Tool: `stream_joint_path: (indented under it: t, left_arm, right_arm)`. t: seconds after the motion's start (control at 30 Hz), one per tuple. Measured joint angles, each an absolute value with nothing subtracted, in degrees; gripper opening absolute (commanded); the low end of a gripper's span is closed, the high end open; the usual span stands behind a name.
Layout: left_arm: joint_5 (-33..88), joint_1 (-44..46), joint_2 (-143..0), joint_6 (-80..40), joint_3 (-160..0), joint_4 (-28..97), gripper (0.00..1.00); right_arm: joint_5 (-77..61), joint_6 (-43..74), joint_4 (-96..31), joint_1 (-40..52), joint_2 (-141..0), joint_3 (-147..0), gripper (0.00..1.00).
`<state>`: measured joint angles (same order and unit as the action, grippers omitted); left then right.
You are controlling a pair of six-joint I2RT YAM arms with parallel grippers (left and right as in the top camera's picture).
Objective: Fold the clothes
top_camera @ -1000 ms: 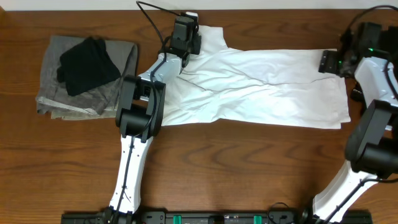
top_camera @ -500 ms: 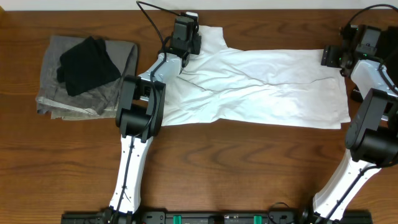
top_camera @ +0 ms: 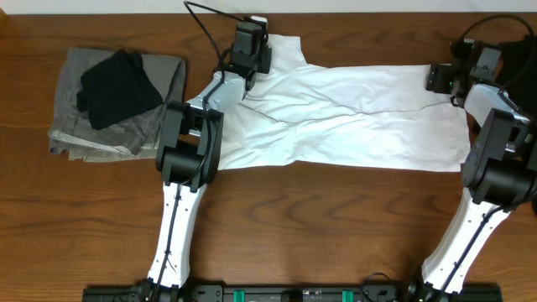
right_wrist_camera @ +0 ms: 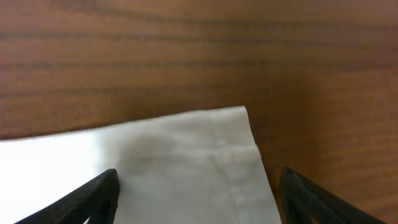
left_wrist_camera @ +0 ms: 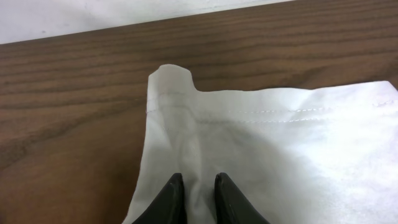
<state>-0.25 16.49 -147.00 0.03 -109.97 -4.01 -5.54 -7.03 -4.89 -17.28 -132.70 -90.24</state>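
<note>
**Overhead.** The shirt point(top_camera: 352, 117) is spread flat along the table point(top_camera: 294, 226). Its far edge is met by the left gripper point(top_camera: 249, 52) at one end and by the right gripper point(top_camera: 442, 77) at the other. A grey-and-black pile point(top_camera: 117, 101) is seen well outboard of the left gripper.

**Left wrist.** The left gripper point(left_wrist_camera: 198, 186) is slightly open around a ridge of shirt point(left_wrist_camera: 280, 155), not yet pinched between its fingertips. The stitched hem point(left_wrist_camera: 249, 115) lies just ahead.

**Right wrist.** The right gripper point(right_wrist_camera: 199, 190) is spread wide and nothing is held. The shirt's corner point(right_wrist_camera: 239, 124) lies between and just ahead of its fingers.

For a clean fold, the right fingers should probably be advanced over the corner and lowered before being closed. Both ends are then best lifted level and together, so that skewing is avoided.
</note>
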Motion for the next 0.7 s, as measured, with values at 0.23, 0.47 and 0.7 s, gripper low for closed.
stream_joint_path:
  t: [0.23,0.47,0.7]
  left_arm:
    - [-0.25,16.49,-147.0,0.03,-110.19,-3.53,0.19]
    - [-0.32,16.49,-147.0,0.03,-110.28,-3.36,0.13]
    - [-0.32,16.49,-147.0,0.03,-110.41,-2.85,0.12]
  right_arm:
    - [-6.07,-7.07,-3.73,-17.21,-133.58,-90.94,0.73]
    - [-6.9,-7.03,-4.99,-17.06,-133.64,-91.24,0.52]
    - [-7.35,-7.18,-5.52,-16.95,-133.64,-91.46,0.18]
